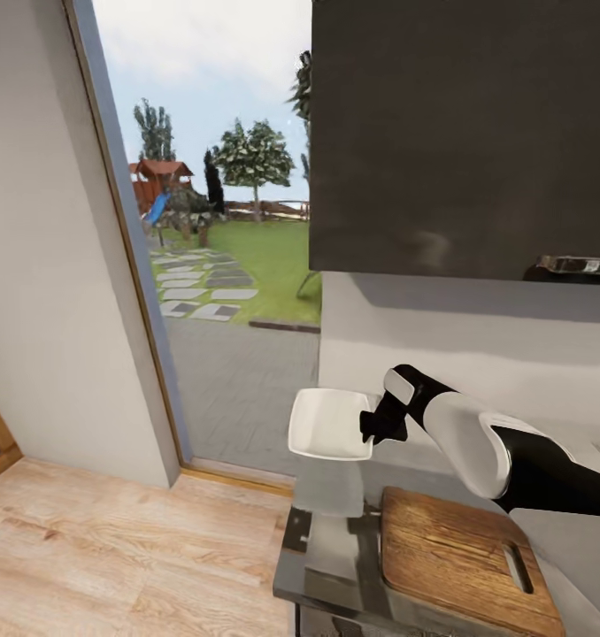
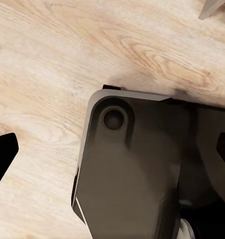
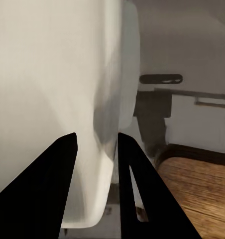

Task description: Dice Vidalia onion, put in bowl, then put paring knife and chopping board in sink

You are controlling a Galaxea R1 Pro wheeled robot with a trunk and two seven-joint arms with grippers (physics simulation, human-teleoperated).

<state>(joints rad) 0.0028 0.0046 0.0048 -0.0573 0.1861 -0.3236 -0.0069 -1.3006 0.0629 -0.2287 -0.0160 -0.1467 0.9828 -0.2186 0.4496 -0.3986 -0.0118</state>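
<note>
Head view gives us a dark wall cabinet (image 1: 464, 133) overhead and a garden doorway (image 1: 234, 257) beside the counter (image 1: 335, 557). Our right gripper (image 1: 371, 428) has its jaws clamped on the white bowl (image 1: 328, 425), lifted above the counter's end near the chopping board (image 1: 455, 557). We cannot tell our left jaws' state.

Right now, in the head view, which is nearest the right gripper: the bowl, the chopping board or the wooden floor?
1. Bowl: pinched at its rim by the right gripper.
2. Chopping board: below, on the countertop.
3. Wooden floor: farthest, left.
</note>
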